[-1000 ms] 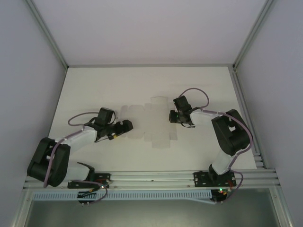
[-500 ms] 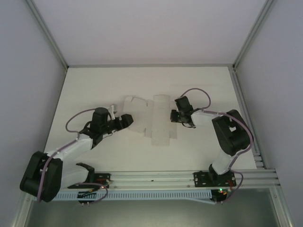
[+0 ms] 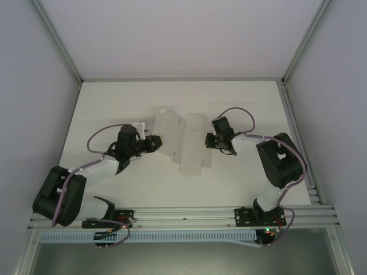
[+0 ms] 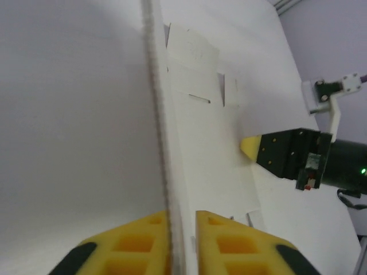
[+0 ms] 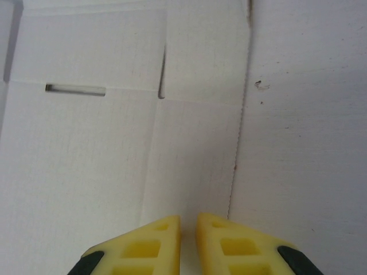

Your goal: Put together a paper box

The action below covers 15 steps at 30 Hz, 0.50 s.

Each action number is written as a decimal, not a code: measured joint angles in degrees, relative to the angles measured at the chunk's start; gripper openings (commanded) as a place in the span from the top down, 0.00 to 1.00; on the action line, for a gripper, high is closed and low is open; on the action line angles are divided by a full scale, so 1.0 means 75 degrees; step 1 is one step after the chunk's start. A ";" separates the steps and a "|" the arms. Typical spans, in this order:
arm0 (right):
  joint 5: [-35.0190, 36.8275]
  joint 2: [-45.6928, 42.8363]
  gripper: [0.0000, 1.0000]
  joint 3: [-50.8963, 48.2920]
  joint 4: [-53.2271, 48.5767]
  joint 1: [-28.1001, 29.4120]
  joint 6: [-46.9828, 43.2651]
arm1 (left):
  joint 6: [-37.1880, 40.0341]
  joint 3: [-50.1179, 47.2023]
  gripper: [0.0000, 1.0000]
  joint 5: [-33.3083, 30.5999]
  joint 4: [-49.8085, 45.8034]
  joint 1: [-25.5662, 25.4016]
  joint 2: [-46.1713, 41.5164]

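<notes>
Left claw [image 4: 182, 216] pinches the box [image 3: 189, 148] edge, a panel standing up right ahead of it. Right claw [image 5: 188, 219] is narrow, tips nearly together, card just below.

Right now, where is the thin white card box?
Top view: the thin white creased card box lies centrally, its left panel pinched by the left gripper, the right gripper at its right edge.

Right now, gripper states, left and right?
Left gripper: closed on an edge of the paper box.
Right gripper: closed, holding nothing, over the box's flat panel.
</notes>
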 measured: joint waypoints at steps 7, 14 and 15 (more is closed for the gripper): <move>-0.0294 -0.1343 0.47 -0.0388 -0.0822 -0.0420 -0.0079 | 0.0338 0.0338 1.00 0.0064 0.0119 -0.0227 -0.0119; -0.1355 -0.4505 0.17 -0.0755 -0.0807 -0.1740 0.0047 | 0.0370 0.0635 1.00 0.0248 0.0650 -0.0233 -0.1393; -0.1696 -0.4919 0.11 -0.0845 -0.0632 -0.1996 0.0117 | 0.0344 0.0667 1.00 0.0347 0.0854 -0.0233 -0.1623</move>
